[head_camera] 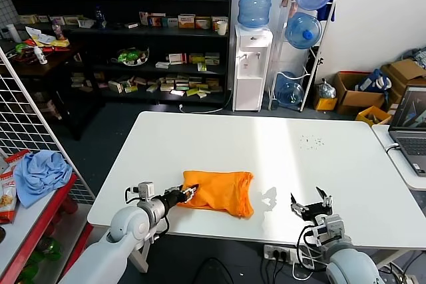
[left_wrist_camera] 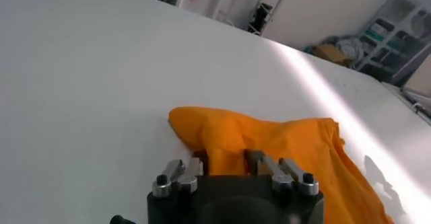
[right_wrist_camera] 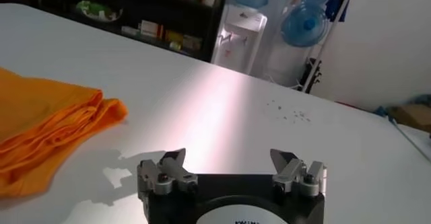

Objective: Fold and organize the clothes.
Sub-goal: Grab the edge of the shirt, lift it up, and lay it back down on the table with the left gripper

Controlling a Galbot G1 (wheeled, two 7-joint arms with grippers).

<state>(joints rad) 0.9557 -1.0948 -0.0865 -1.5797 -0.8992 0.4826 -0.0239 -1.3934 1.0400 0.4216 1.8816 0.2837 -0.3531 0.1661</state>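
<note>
The orange T-shirt (head_camera: 219,191) lies folded in a thick bundle on the white table (head_camera: 279,144), near its front edge; no lettering shows. My left gripper (head_camera: 190,195) is at the shirt's left end, its fingers closed part way with a bunch of the orange cloth (left_wrist_camera: 269,144) between them. The fingertips (left_wrist_camera: 250,157) are sunk in the fabric. My right gripper (head_camera: 311,201) is open and empty, low over the table to the right of the shirt, apart from it. The shirt's folded edge shows in the right wrist view (right_wrist_camera: 60,128).
A light blue cloth (head_camera: 41,174) lies on a red shelf at the left by a wire grid. A laptop (head_camera: 411,124) sits on a side table at the right. Shelves, a water dispenser (head_camera: 251,64) and bottles stand behind the table.
</note>
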